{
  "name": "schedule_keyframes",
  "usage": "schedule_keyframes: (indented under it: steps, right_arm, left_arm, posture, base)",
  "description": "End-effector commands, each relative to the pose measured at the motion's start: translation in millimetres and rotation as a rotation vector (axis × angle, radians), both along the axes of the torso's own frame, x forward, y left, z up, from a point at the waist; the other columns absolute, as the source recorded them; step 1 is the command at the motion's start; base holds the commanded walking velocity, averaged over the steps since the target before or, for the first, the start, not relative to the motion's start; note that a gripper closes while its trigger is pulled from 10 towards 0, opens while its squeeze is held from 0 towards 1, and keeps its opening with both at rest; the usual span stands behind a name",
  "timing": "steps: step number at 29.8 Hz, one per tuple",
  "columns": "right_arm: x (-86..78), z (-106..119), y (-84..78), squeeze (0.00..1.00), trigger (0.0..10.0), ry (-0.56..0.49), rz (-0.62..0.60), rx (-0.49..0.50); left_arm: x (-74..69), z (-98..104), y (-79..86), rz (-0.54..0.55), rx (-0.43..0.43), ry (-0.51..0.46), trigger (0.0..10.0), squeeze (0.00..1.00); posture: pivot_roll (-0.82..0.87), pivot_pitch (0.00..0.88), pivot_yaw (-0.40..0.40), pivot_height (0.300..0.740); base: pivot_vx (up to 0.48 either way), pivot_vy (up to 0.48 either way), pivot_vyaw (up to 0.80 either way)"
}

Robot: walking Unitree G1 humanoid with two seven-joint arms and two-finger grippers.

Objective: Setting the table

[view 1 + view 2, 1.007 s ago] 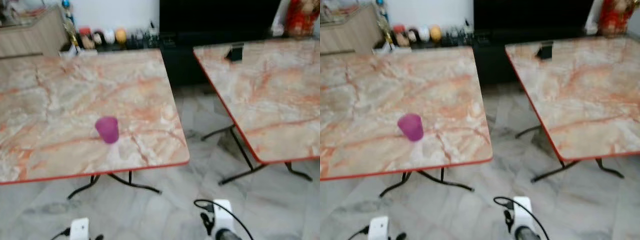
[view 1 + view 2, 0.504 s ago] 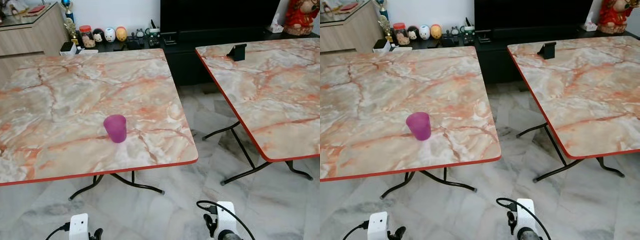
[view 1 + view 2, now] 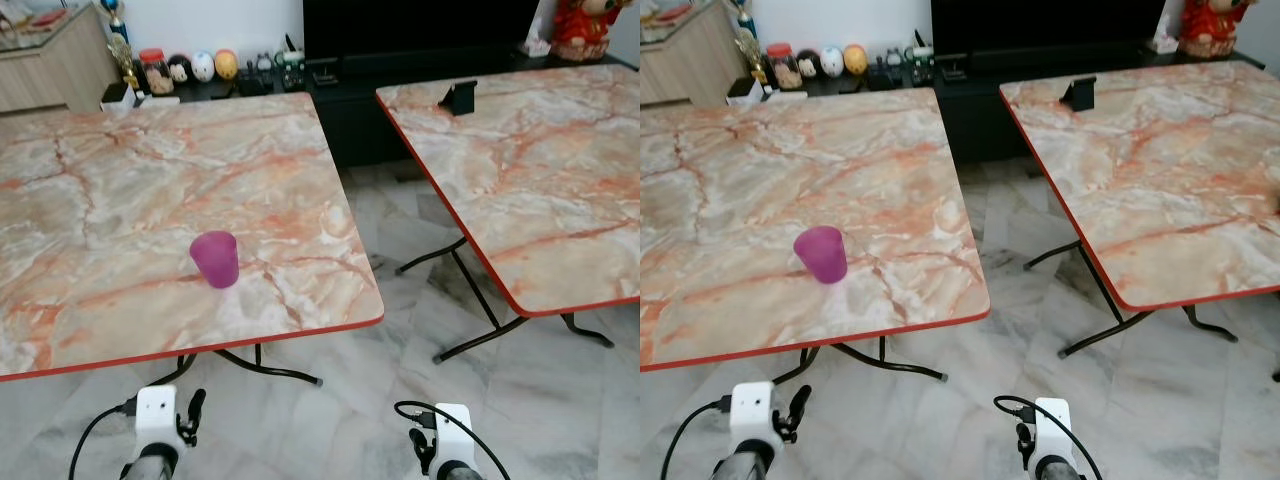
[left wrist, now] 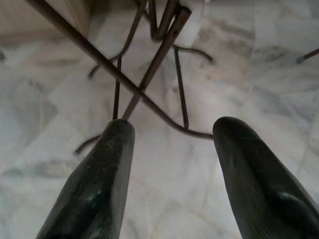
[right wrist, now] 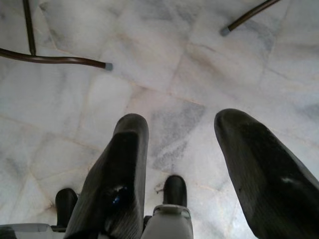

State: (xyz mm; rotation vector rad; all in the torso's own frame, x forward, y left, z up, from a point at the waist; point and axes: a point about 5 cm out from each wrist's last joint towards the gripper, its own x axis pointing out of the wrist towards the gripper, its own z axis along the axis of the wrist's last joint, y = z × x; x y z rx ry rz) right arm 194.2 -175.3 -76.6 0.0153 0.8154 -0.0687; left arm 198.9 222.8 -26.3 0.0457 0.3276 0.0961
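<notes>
Jaws low — purple cup (image 3: 215,259) well ahead

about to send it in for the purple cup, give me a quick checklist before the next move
1. Purple cup upright on the left table, set in from the red edge: ok.
2. Nothing beside the cup to knock over: ok.
3. Left gripper jaws open, holding nothing: ok.
4. Right gripper jaws open, holding nothing: ok.
5. Grippers raised to table height: not ok, both hang low over the marble floor.
6. Whether the cup holds anything: cannot tell.
</notes>
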Motion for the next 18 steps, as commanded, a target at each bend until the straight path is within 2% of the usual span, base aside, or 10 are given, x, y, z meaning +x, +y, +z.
schedule_keyframes:
  steps: [1,3,5,8,9,12,14,18]
  right_arm:
    - [-2.5,-1,-0.6,0.00,10.0,0.010,-0.012,0.001]
    - [-2.8,-2,-0.9,0.00,10.0,0.013,-0.014,-0.001]
    - [-2.4,-1,-2.2,0.00,10.0,0.014,-0.013,-0.013]
    - [-2.1,-1,-2.4,0.00,10.0,0.013,-0.014,-0.014]
    - [-1.9,-1,-2.7,0.00,10.0,0.013,-0.010,-0.016]
    - [-1.7,-1,-3.1,0.00,10.0,0.011,-0.012,-0.016]
    - [-1.6,-1,-3.7,0.00,10.0,0.008,-0.020,-0.019]
    - [-1.8,-1,-4.0,0.00,10.0,0.005,-0.032,-0.020]
  left_arm:
    - [-2.4,10,-0.6,-0.022,0.032,-0.055,10.0,0.00]
    - [-6.8,18,1.0,-0.003,0.039,-0.098,10.0,0.00]
    - [-8.1,55,2.2,0.025,0.065,-0.218,10.0,0.00]
    - [-5.1,72,-0.6,0.031,0.068,-0.268,10.0,0.00]
    - [-1.2,88,-4.6,0.031,0.079,-0.316,10.0,0.00]
    - [9.4,112,-9.7,0.039,0.098,-0.402,10.0,0.00]
    - [24.4,133,-16.3,0.019,0.110,-0.482,10.0,0.00]
    - [45.3,155,-22.4,-0.003,0.100,-0.566,10.0,0.00]
  posture:
    - [-0.04,0.000,0.031,0.740]
    - [-0.04,0.000,0.031,0.740]
    - [-0.03,0.000,0.027,0.740]
    - [-0.03,0.000,0.025,0.740]
    - [-0.03,0.000,0.024,0.740]
    - [-0.02,0.000,0.022,0.740]
    - [-0.02,0.000,0.019,0.740]
    - [-0.03,0.000,0.017,0.740]
  base:
    - [0.000,0.000,0.00]
    - [0.000,0.000,0.00]
    - [0.000,0.000,0.00]
    - [0.000,0.000,0.00]
    - [0.000,0.000,0.00]
    - [0.000,0.000,0.00]
    - [0.000,0.000,0.00]
    - [0.000,0.000,0.00]
